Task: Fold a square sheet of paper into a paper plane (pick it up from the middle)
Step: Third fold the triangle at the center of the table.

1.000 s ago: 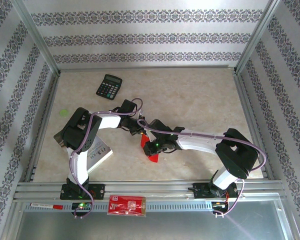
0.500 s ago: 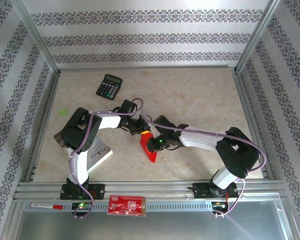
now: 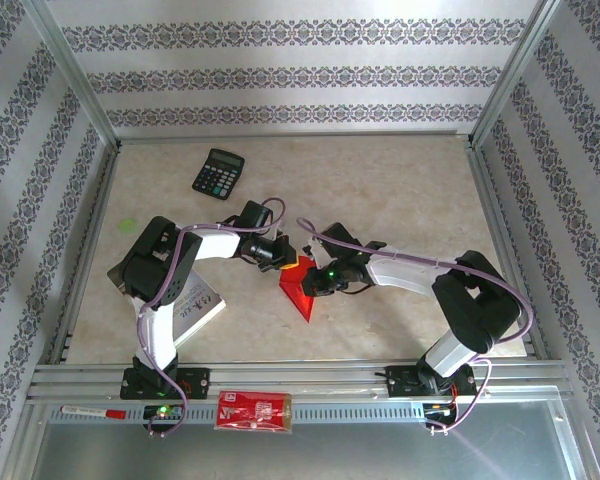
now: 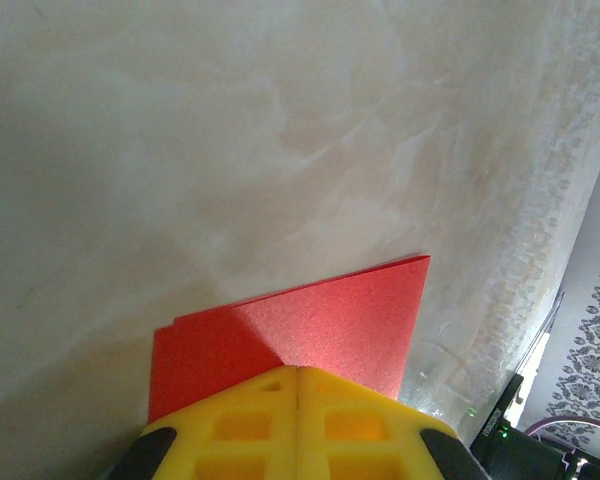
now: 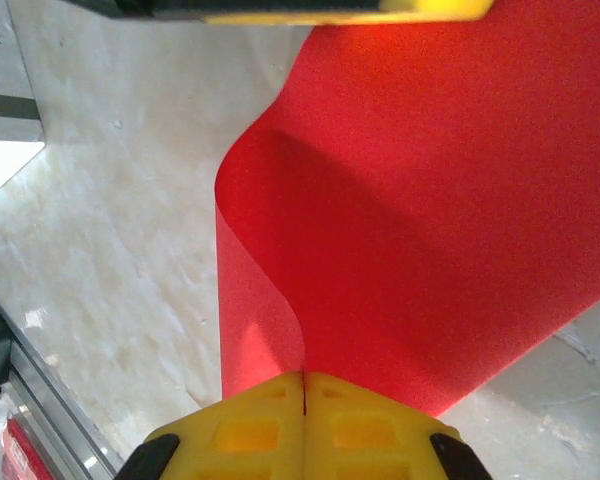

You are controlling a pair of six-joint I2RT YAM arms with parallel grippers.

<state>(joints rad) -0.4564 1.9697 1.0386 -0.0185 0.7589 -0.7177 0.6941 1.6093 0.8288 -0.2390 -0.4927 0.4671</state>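
Sheet (image 3: 302, 295) mid-fold at mid-table, pinched by both grippers.
Top: left gripper (image 3: 286, 262) is clamped on its far end and right gripper on its right side; print on the near packet (image 3: 253, 411) and left booklet (image 3: 195, 305) is too small to read. Left wrist: jaws closed on a folded corner. Right wrist: jaws closed on a bulging layer, which I judge needs pressing flat into a crease next.

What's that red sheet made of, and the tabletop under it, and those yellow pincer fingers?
Red sheet: looks like thin matte paper; it bends in a smooth curve and holds a sharp crease. Tabletop: slightly glossy, marble-patterned, possibly laminate or stone. Left pincer's fingers: matte yellow plastic, probably, with moulded recesses.
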